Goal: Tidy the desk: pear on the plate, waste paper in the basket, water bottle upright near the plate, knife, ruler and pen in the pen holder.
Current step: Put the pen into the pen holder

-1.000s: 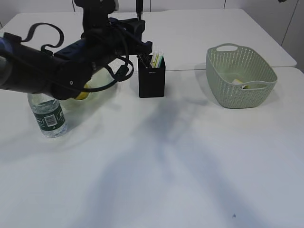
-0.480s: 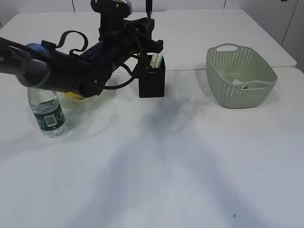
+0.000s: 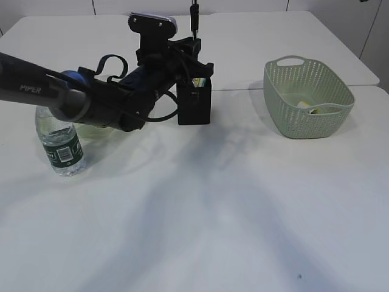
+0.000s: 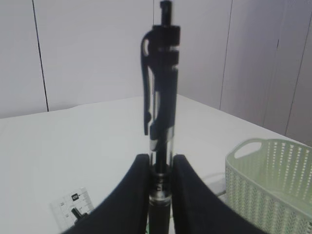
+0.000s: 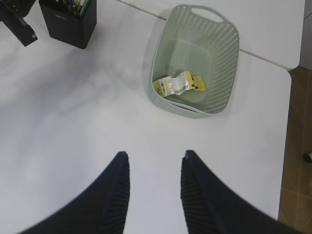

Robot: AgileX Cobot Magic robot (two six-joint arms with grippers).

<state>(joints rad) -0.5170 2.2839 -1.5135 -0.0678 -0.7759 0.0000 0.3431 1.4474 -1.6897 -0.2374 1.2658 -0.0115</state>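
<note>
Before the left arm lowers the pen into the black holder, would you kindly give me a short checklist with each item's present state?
1. Left jaws shut on the black clip pen: ok.
2. Pen upright in the grip: ok.
3. Pen tip lined up over the black square pen holder: cannot tell; the arm hides the opening.
4. Free room inside the holder, which already has items in it: cannot tell.
5. Right gripper open, empty, well away from the holder: ok.
6. Clear plastic water bottle upright, apart from the arm: ok.
</note>
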